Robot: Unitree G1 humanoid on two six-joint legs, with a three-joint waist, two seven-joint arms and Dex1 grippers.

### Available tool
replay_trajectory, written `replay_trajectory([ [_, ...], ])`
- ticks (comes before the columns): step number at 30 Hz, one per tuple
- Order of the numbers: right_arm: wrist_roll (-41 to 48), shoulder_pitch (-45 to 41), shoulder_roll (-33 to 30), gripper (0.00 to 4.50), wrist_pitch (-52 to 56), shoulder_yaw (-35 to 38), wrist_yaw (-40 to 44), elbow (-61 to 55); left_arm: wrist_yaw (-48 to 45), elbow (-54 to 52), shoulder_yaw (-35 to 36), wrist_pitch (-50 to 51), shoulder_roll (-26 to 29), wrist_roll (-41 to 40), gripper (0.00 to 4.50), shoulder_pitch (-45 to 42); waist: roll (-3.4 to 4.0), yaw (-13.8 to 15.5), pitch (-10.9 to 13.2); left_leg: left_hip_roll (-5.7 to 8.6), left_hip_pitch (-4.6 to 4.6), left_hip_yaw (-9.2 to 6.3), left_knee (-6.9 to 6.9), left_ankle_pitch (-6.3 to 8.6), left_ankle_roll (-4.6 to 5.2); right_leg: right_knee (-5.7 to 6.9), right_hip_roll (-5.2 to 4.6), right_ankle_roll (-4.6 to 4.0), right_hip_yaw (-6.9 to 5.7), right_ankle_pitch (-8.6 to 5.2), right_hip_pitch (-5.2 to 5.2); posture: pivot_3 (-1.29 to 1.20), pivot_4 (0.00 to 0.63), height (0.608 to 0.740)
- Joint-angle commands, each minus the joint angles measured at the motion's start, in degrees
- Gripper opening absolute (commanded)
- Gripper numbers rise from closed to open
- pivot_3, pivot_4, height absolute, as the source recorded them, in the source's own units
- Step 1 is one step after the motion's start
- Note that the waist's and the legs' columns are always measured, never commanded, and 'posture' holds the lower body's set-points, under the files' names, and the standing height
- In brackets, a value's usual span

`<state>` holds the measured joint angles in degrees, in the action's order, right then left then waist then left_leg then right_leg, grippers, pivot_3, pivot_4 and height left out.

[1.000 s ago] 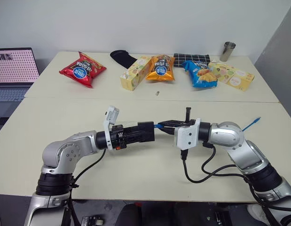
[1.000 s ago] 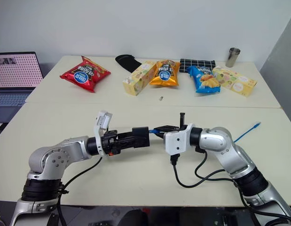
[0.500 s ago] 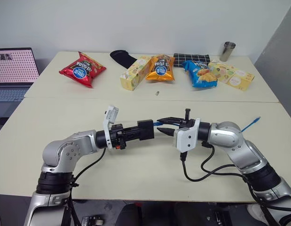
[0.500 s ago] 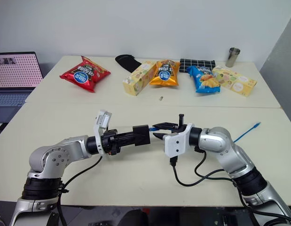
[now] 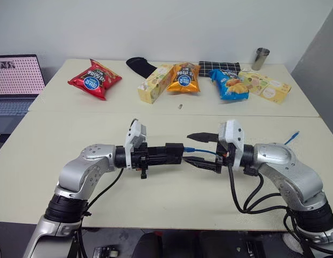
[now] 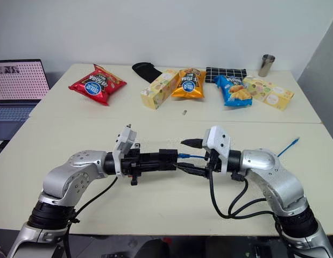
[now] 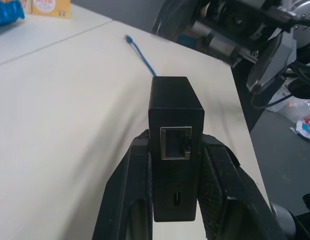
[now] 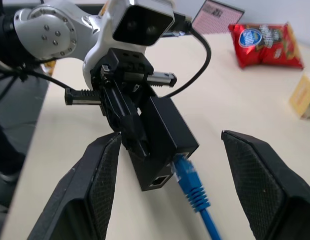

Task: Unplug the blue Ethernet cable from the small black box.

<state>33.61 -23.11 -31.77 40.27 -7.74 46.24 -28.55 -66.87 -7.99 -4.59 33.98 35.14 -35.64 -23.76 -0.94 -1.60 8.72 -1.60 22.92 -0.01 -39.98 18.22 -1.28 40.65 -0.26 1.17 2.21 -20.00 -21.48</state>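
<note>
left gripper (image 7: 175,200): clamped on small black box (image 7: 174,107) | right gripper (image 8: 180,185): jaws spread wide, holding nothing | blue Ethernet cable (image 8: 192,182): plug at box's port, between right fingers

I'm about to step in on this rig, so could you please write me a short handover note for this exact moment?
Left gripper: shut on the small black box, held above the table.
Right gripper: open, fingers either side of the plug, gripping nothing.
Blue Ethernet cable: plug at the box's port; whether it is seated I cannot tell. Its far end lies on the table.
Done: box secured.
Left: grip the plug and pull it clear.
</note>
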Motion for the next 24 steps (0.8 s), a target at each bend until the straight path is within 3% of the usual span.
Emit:
replay_trajectory([
  [1,6.9,-0.5,0.5,3.39,6.7,2.8,-0.9,-0.6,-2.2,-2.3,0.3,-1.5,0.7,-0.3,0.8,-0.9,0.0,0.0,0.0,0.01,0.01,0.01,0.0,0.0,0.0,-0.01,0.0,0.0,0.01,0.0,0.0,0.0,0.15,0.74],
  [18,13.6,-3.7,-0.4,3.39,13.3,4.4,1.3,4.3,-4.7,-4.0,0.5,-1.0,1.9,-0.9,0.8,0.1,0.0,-0.1,0.0,0.0,0.02,0.0,0.02,0.01,0.02,-0.06,0.01,0.0,0.0,0.0,-0.01,0.0,0.15,0.74],
  [24,12.8,-3.7,-1.0,2.19,12.7,3.3,2.1,4.1,-5.1,-4.3,0.2,-1.0,2.0,-1.0,0.8,0.2,0.0,-0.1,0.0,0.0,0.02,0.01,0.02,0.01,0.02,-0.06,0.01,0.0,0.0,0.0,-0.01,0.0,0.15,0.74],
])
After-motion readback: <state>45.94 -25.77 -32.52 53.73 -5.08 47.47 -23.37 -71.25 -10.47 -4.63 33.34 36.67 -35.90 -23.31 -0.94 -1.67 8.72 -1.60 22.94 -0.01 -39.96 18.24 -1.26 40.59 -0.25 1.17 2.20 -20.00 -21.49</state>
